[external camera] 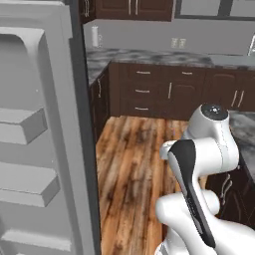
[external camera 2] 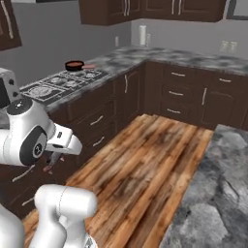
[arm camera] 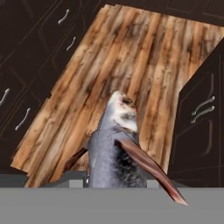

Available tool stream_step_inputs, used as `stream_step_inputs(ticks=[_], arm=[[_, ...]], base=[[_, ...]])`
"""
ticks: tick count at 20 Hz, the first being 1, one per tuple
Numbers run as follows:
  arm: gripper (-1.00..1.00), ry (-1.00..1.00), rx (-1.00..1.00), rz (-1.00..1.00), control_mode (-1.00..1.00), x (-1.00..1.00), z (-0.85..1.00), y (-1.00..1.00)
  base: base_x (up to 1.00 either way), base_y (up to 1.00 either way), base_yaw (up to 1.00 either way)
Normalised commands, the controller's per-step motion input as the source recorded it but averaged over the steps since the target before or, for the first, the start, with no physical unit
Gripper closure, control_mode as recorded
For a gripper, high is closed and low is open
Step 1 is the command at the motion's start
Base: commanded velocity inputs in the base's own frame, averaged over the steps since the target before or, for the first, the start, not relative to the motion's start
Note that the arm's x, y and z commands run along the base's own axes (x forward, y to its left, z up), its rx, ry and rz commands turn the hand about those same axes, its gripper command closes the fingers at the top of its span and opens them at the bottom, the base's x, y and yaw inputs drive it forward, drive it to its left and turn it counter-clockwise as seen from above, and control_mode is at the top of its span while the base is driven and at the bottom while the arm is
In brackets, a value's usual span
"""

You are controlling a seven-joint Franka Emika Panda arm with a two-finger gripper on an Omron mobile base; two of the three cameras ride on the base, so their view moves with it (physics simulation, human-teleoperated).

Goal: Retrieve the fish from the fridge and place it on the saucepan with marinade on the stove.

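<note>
The fish (arm camera: pixel 114 146) hangs close before the hand camera, grey with a pale head and a reddish-brown fin, above the wooden floor. In the right base view my gripper (external camera 2: pixel 52 160) is low at the left, in front of the dark cabinet drawers, shut on the fish (external camera 2: pixel 50 164), of which a small dark shape with a reddish tip shows. The saucepan with marinade (external camera 2: pixel 74 65) stands at the far end of the stove (external camera 2: pixel 55 83) on the left counter. The fridge's open grey door (external camera: pixel 40 149) with its shelves stands at the left of the left base view.
A wooden floor (external camera 2: pixel 145 160) runs between the cabinet rows. A marble island counter (external camera 2: pixel 213 193) lies at the right. A white paper roll (external camera 2: pixel 142 35) stands on the back counter. A grey appliance (external camera 2: pixel 7 86) sits on the counter left of the stove.
</note>
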Motion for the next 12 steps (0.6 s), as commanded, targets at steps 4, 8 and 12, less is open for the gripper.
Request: stream_step_inputs(ticks=[4,8,12], arm=[[1.0,0.0,0.0,0.0,1.0,0.0,0.0,0.0],[1.0,0.0,0.0,0.0,1.0,0.0,0.0,0.0],[1.0,0.0,0.0,0.0,1.0,0.0,0.0,0.0]], base=[[0.95,-0.48,-0.1],[1.0,-0.47,0.0],[1.0,-0.69,0.02]])
